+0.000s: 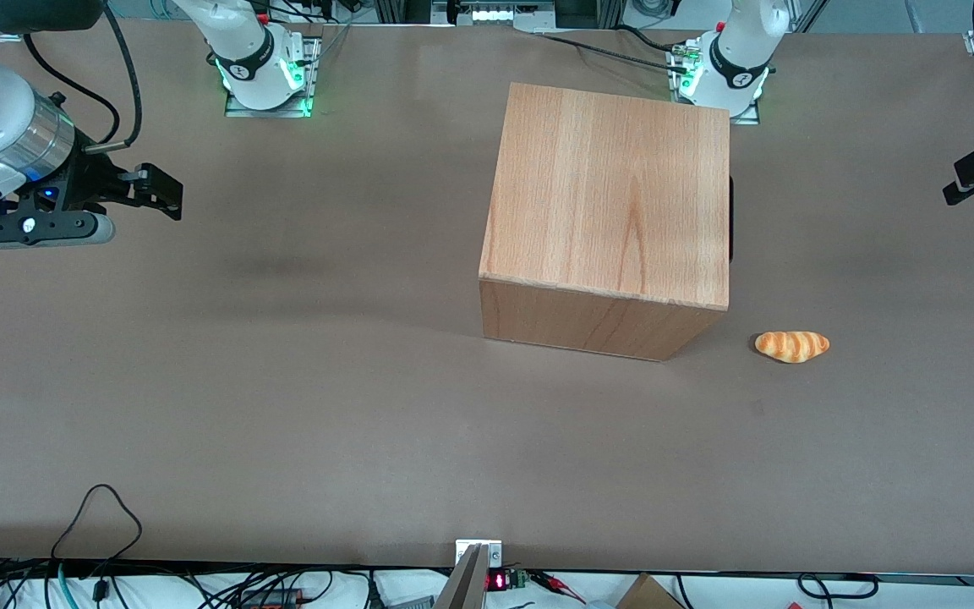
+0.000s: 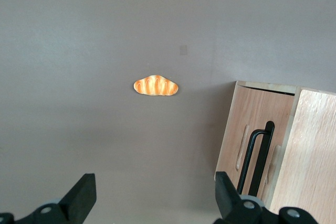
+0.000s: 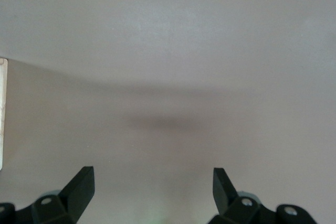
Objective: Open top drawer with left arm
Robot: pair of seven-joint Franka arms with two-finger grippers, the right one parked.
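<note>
The beech-wood cabinet (image 1: 610, 203) stands mid-table, its front turned toward the working arm's end. Of the top drawer only the black bar handle (image 1: 731, 220) shows past the cabinet's edge, and the drawer sits flush and closed. In the left wrist view the drawer front (image 2: 247, 119) and its handle (image 2: 262, 156) show beside the cabinet top (image 2: 310, 156). My left gripper (image 1: 960, 182) hovers above the table in front of the cabinet, well apart from the handle. It is open (image 2: 155, 198), with bare table between its fingers (image 2: 84, 195).
A toy bread roll (image 1: 791, 346) lies on the brown table in front of the cabinet, nearer the front camera than the gripper; it also shows in the left wrist view as a bread roll (image 2: 156, 86). The arm bases (image 1: 728, 68) stand along the table's back edge.
</note>
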